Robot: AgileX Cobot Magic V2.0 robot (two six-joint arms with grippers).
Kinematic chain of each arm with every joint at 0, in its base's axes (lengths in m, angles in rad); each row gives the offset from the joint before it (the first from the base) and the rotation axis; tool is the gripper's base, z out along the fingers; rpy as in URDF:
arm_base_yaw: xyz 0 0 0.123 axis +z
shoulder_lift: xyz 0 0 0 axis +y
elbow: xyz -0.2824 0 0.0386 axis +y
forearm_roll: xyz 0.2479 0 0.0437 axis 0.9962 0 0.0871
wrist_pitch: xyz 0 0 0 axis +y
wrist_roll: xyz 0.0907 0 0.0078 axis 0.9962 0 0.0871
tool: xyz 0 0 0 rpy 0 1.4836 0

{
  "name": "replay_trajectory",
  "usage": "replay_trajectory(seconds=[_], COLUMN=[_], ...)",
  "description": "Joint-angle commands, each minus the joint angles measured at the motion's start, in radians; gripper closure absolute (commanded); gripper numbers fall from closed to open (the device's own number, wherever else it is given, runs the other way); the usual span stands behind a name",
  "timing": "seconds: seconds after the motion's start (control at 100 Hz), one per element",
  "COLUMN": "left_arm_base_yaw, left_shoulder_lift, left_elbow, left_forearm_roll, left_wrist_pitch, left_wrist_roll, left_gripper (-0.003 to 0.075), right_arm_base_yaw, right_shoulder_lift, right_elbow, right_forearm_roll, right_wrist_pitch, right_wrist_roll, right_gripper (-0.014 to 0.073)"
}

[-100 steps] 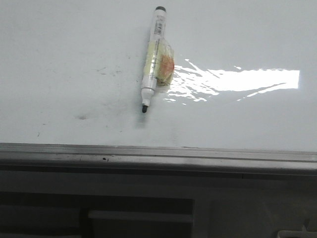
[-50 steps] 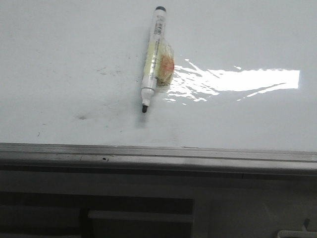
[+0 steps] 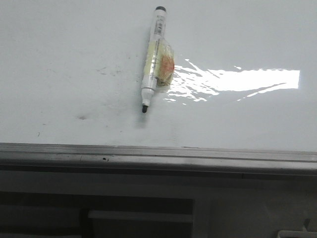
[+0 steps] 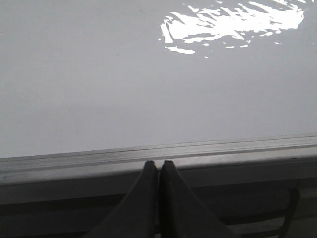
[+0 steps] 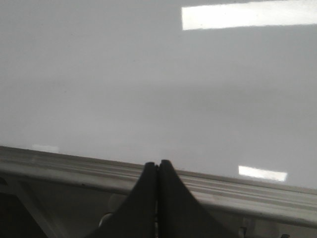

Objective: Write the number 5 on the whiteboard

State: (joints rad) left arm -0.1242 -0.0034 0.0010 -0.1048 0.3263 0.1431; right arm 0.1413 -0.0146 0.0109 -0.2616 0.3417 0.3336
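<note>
The whiteboard (image 3: 59, 49) fills the front view, glossy white with glare and faint grey smudges. No number 5 shows on it. A white marker (image 3: 152, 57) with a black uncapped tip lies on the board, wrapped in clear tape with an orange patch, tip towards the near rail. My left gripper (image 4: 158, 164) is shut and empty, its tips over the board's grey edge rail (image 4: 223, 148). My right gripper (image 5: 158, 164) is shut and empty, also at the rail (image 5: 257, 191). Neither gripper shows in the front view.
The grey metal rail (image 3: 158, 154) runs along the board's near edge. Below it is a dark frame with a recess (image 3: 138, 218). Bright glare (image 3: 237, 79) lies right of the marker.
</note>
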Motion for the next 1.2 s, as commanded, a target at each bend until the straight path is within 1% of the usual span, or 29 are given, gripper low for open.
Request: replay_trajectory(seconds=[0.0,0.09,0.2,0.24,0.27,0.28,0.31,0.32,0.34,0.35,0.38,0.39,0.41,0.45,0.53,0.6,0.66,0.72,0.77,0.8,0.89,0.95,0.99,1.04,1.09,1.131,1.141,1.161,1.191], left_arm_base_yaw=[-0.003,-0.003,-0.003,-0.003,-0.003,-0.003,-0.003,-0.003,-0.003,-0.003,-0.003,-0.003,-0.003,-0.003,-0.003,-0.003,-0.003,-0.003,-0.003,-0.003,-0.003,-0.003,-0.003,-0.003,-0.003,-0.003,-0.003,-0.007,-0.02], left_shoulder_lift=[-0.027,-0.027,-0.027,-0.027,-0.027,-0.027,-0.027,-0.027,-0.027,-0.027,-0.027,-0.027,-0.027,-0.027,-0.027,-0.027,-0.027,-0.027,-0.022,-0.007,0.067,0.139,0.2,0.276,0.351,0.414,0.424,0.453,0.485], left_elbow=[0.024,0.024,0.024,0.024,0.024,0.024,0.024,0.024,0.024,0.024,0.024,0.024,0.024,0.024,0.022,0.022,0.017,-0.012,-0.056,-0.089,-0.213,-0.3,-0.345,-0.401,-0.452,-0.48,-0.491,-0.505,-0.52], left_forearm_roll=[-0.012,-0.012,-0.003,-0.046,-0.123,-0.202,-0.296,-0.364,-0.435,-0.504,-0.635,-0.665,-0.772,-0.892,-1.03,-1.11,-1.107,-1.061,-0.972,-0.892,-0.678,-0.568,-0.506,-0.463,-0.458,-0.458,-0.458,-0.46,-0.463], left_wrist_pitch=[-0.069,-0.069,-0.101,-0.138,-0.184,-0.204,-0.232,-0.249,-0.273,-0.28,-0.307,-0.319,-0.333,-0.36,-0.401,-0.387,-0.373,-0.305,-0.232,-0.194,-0.093,-0.043,-0.016,0.021,0.062,0.089,0.1,0.114,0.119], left_wrist_roll=[-0.007,-0.007,-0.007,-0.01,-0.012,-0.015,-0.019,-0.019,-0.019,-0.019,-0.019,-0.019,-0.019,-0.019,-0.019,-0.019,-0.019,-0.012,0.022,0.053,0.081,0.084,0.085,0.093,0.136,0.193,0.204,0.238,0.276], left_gripper=[0.0741,0.0741,0.0741,0.0741,0.0741,0.0741,0.0741,0.0741,0.0741,0.0741,0.0741,0.0741,0.0741,0.0741,0.0741,0.0741,0.0741,0.0741,0.0741,0.0741,0.074,0.0736,0.0717,0.0663,0.0573,0.0472,0.0437,0.0402,0.0325], right_arm_base_yaw=[0.0,0.0,0.0,0.0,0.0,0.0,0.0,0.0,0.0,0.0,0.0,0.0,0.0,0.0,0.0,0.0,0.0,0.0,0.0,0.0,0.002,0.002,0.002,0.002,0.004,0.004,0.004,0.004,0.004], right_shoulder_lift=[-0.012,-0.012,-0.012,-0.012,-0.012,-0.012,-0.012,-0.012,-0.012,-0.012,-0.012,-0.012,-0.012,-0.012,-0.012,-0.012,-0.012,-0.012,-0.007,0.001,0.049,0.094,0.13,0.172,0.211,0.243,0.248,0.262,0.279], right_elbow=[0.022,0.022,0.022,0.022,0.022,0.022,0.022,0.022,0.022,0.022,0.022,0.022,0.022,0.022,0.02,0.02,0.011,-0.029,-0.084,-0.121,-0.247,-0.322,-0.358,-0.405,-0.436,-0.454,-0.461,-0.47,-0.481], right_forearm_roll=[-0.044,-0.119,-0.115,-0.093,-0.062,-0.042,-0.007,0.0,0.016,0.021,0.048,0.05,0.052,0.052,0.055,0.056,0.056,0.054,0.034,0.019,-0.078,-0.141,-0.168,-0.175,-0.173,-0.171,-0.171,-0.171,-0.171], right_wrist_pitch=[-0.045,-0.123,-0.272,-0.348,-0.405,-0.435,-0.491,-0.504,-0.542,-0.564,-0.604,-0.614,-0.643,-0.684,-0.671,-0.647,-0.642,-0.598,-0.513,-0.436,-0.248,-0.173,-0.139,-0.123,-0.123,-0.123,-0.123,-0.123,-0.121], right_wrist_roll=[-0.007,-0.007,-0.007,-0.002,0.021,0.042,0.065,0.076,0.081,0.087,0.103,0.112,0.12,0.134,0.145,0.2,0.256,0.274,0.274,0.274,0.274,0.272,0.262,0.226,0.191,0.185,0.185,0.185,0.185], right_gripper=[0.0657,0.0657,0.0657,0.0657,0.0657,0.0657,0.0657,0.0657,0.0657,0.0657,0.0657,0.0657,0.0657,0.0657,0.0657,0.0657,0.0657,0.0657,0.0657,0.0657,0.0657,0.0657,0.0656,0.0653,0.0641,0.0611,0.0604,0.0582,0.0544])
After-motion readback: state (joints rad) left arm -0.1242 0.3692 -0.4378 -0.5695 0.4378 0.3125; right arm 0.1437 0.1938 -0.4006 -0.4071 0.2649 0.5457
